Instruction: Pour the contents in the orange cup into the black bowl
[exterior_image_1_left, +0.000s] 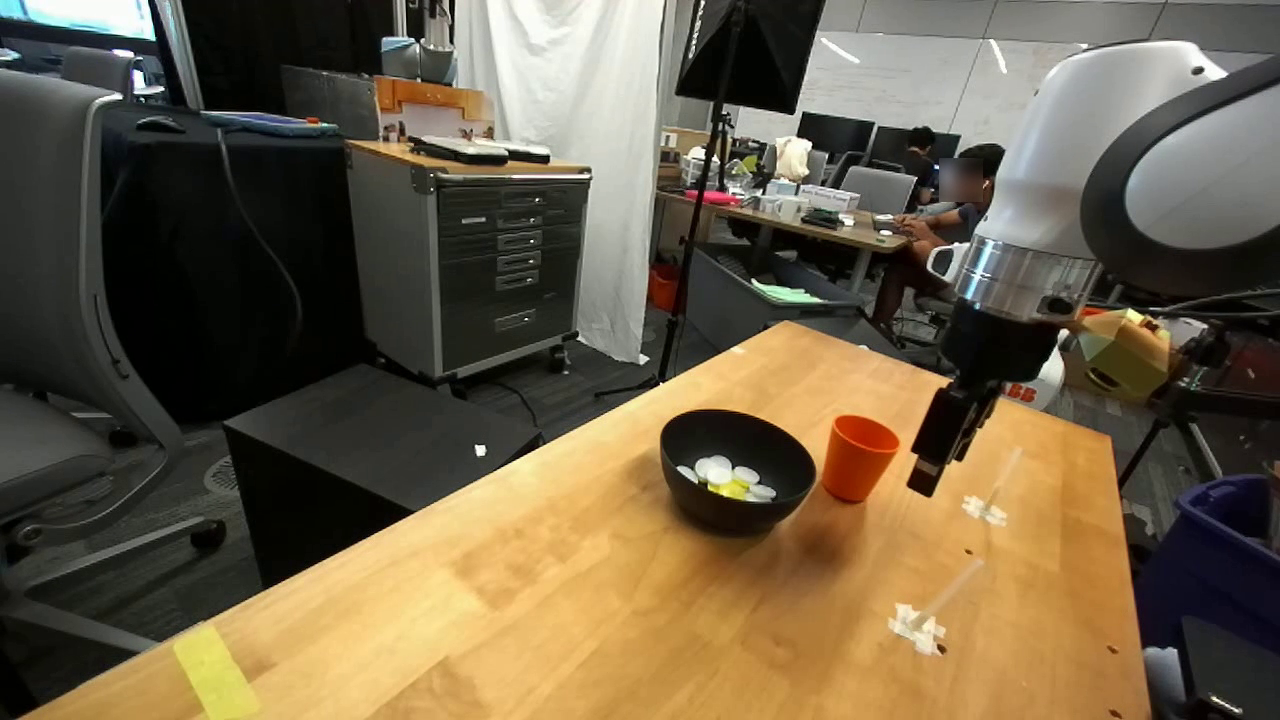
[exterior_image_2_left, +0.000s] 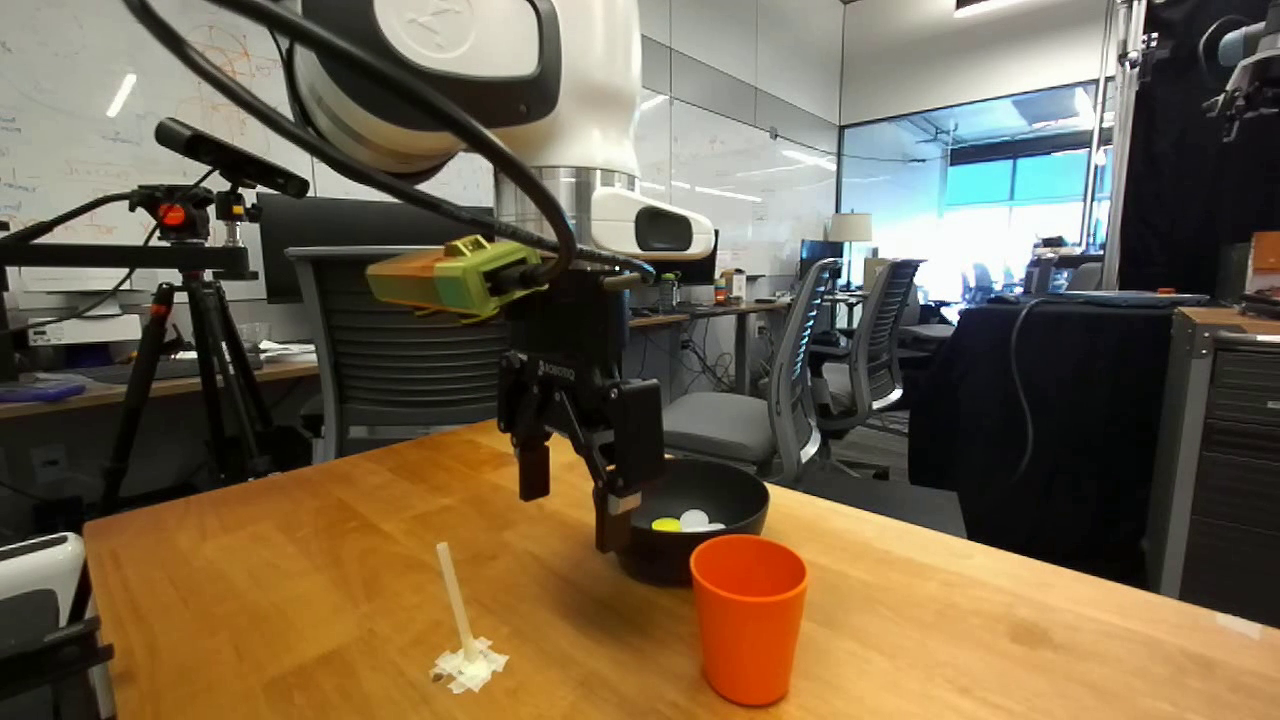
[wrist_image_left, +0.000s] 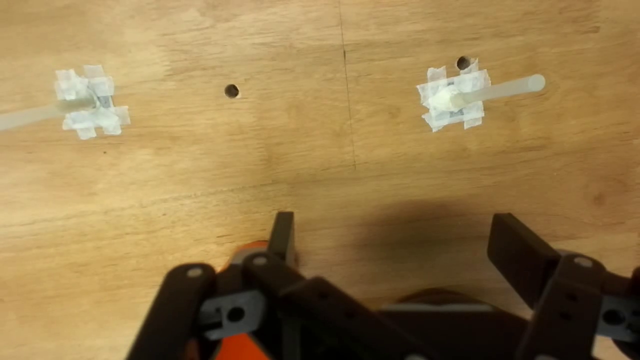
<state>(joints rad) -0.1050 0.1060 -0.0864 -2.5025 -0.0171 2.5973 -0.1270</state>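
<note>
A round black bowl (exterior_image_1_left: 738, 517) holds a small heap of white and yellow rounded pieces (exterior_image_1_left: 720, 470) on the pale wooden counter (exterior_image_1_left: 500, 580). Just beside it — upright — stands the tapered orange plastic cup (exterior_image_2_left: 750, 640). The black, jointed fingers (wrist_image_left: 520, 260) hang above the counter near both, spread wide and gripping nothing. Two slim translucent rods (wrist_image_left: 505, 91) rise from patches of white tape (wrist_image_left: 100, 119).

A robotics lab with office furnishings: a robot arm (exterior_image_1_left: 1045, 165) hangs over the tabletop (exterior_image_1_left: 540, 590), and past its edges are a softbox (exterior_image_1_left: 755, 50), a camera (exterior_image_2_left: 230, 158), a scribbled whiteboard (exterior_image_2_left: 65, 160), monitors (exterior_image_1_left: 833, 132) and chairs (exterior_image_2_left: 405, 345).
</note>
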